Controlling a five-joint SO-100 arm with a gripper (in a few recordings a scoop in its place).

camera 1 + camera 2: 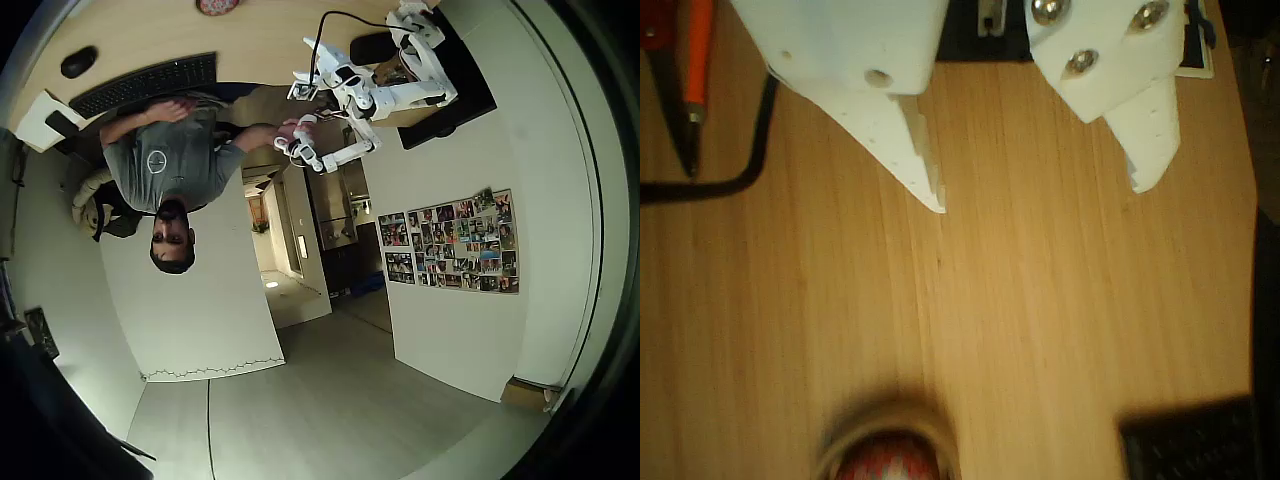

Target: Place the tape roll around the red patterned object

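White tool (1038,198) fingers hang spread wide apart in the wrist view, with bare wood showing between the two tips and nothing held between them.

Beneath them the wooden worktop (1060,330) runs its grain top to bottom through that view. In the overhead view, which appears upside down, the same worktop (250,40) lies along the top edge, with a person (165,165) in a grey shirt seated at it. The white robot arm (385,85) stands on a black mat (465,95) at the worktop's right end. A black keyboard (145,85) lies in front of the person, and a black mouse (78,62) sits beyond its left end.

At the bottom edge of the wrist view, the tape roll (885,425) lies flat on the wood, blurred and cut off by the frame. Its pale rim curves around the red patterned object (885,465), which sits inside the hole. Both lie well apart from the fingertips. A black cable (725,178) and an orange-handled tool (695,60) lie at the upper left of that view.
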